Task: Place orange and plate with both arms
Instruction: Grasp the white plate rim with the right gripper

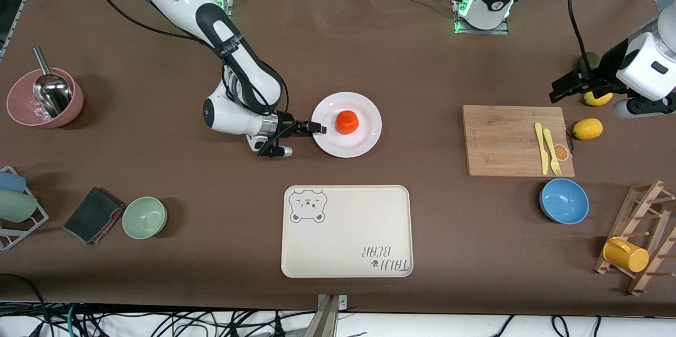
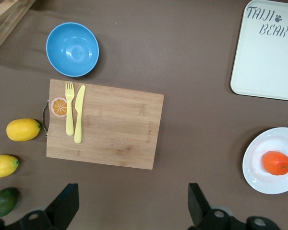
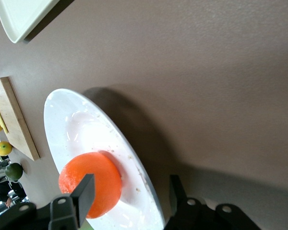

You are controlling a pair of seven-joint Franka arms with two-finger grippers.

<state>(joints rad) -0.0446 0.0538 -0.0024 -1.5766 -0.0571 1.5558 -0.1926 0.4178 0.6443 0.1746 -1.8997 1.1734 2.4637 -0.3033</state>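
The white plate lies mid-table with the orange on it. My right gripper is low at the plate's rim on the right arm's side, reaching in sideways. In the right wrist view its open jaws straddle the rim of the plate, one finger beside the orange, the other on the table side. My left gripper is open and empty in the air over bare table beside the cutting board. The left wrist view also shows the plate and the orange farther off.
A cream bear tray lies nearer the front camera than the plate. A cutting board with yellow cutlery, two lemons, a lime and a blue bowl are at the left arm's end. A green bowl and a pink bowl are at the right arm's end.
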